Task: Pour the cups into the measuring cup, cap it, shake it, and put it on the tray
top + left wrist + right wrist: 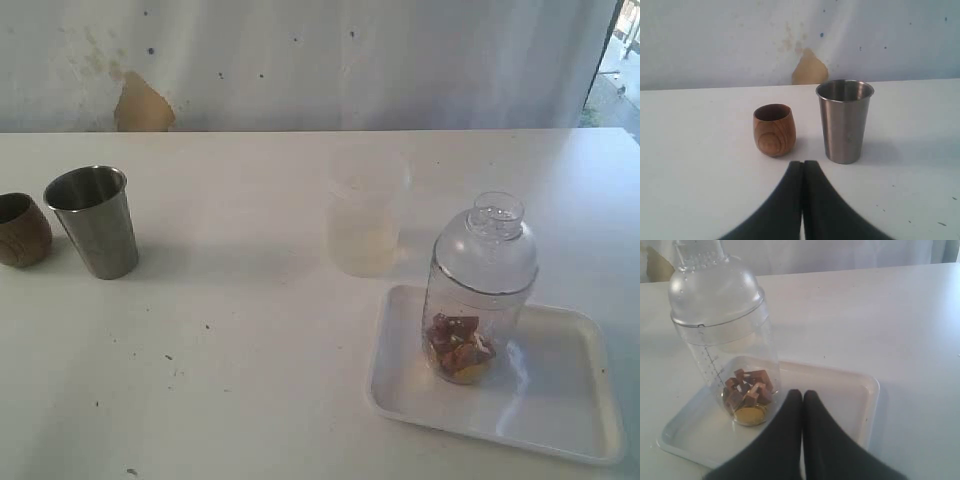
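The clear measuring cup stands upright on the white tray, capped with its clear dome lid; brown chunks and yellowish bits lie in its bottom. In the right wrist view the measuring cup rises on the tray, and my right gripper is shut and empty, apart from it. The steel tumbler and wooden cup stand at the left. The frosted cup stands mid-table. My left gripper is shut and empty, short of the wooden cup and tumbler.
A white wall with a brown patch runs behind the table's far edge. Neither arm shows in the exterior view.
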